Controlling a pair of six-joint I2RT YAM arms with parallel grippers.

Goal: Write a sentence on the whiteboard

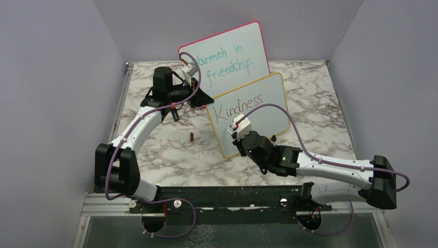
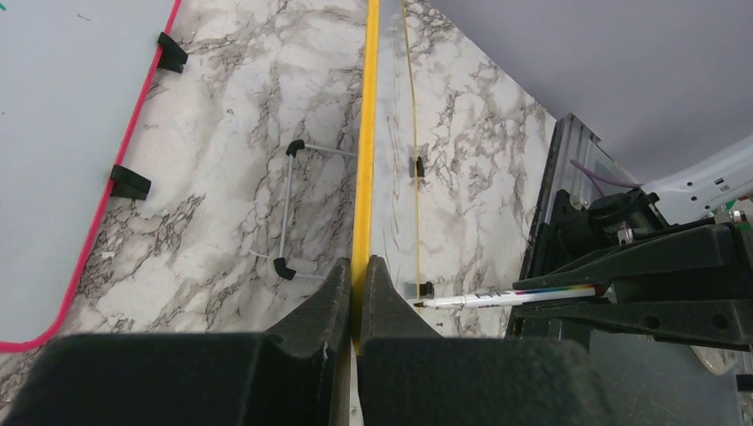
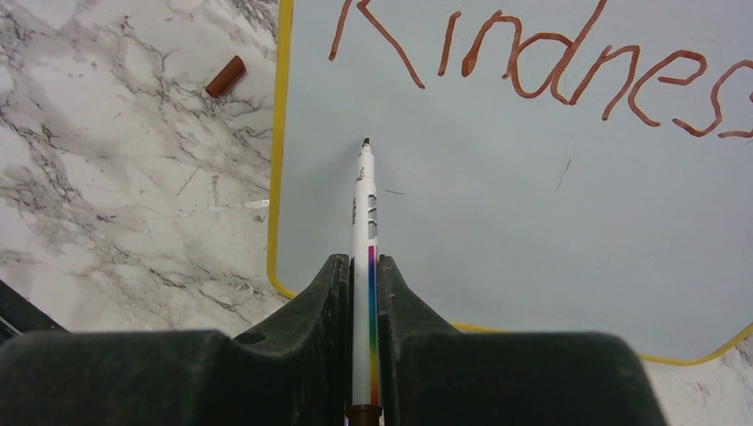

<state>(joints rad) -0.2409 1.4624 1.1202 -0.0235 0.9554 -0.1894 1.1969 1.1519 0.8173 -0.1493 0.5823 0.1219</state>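
Note:
The yellow-framed whiteboard (image 1: 271, 116) stands tilted mid-table. The word "Kindness" (image 1: 238, 106) is written in reddish-brown along its top; the right wrist view shows the same word (image 3: 533, 62). My left gripper (image 2: 360, 266) is shut on the board's yellow left edge (image 2: 366, 133). My right gripper (image 3: 362, 266) is shut on a white marker (image 3: 364, 213) with a rainbow stripe. The marker's tip points at the blank board area (image 3: 533, 231) below the "K", and I cannot tell whether it touches. The left wrist view shows that marker (image 2: 506, 297) beside the board face.
A pink-red-framed board (image 1: 227, 54) with teal writing leans behind, and its edge (image 2: 89, 222) also shows in the left wrist view. A brown marker cap (image 1: 191, 136) lies on the marble left of the whiteboard. The wire stand (image 2: 284, 209) sits behind the board. Grey walls enclose the table.

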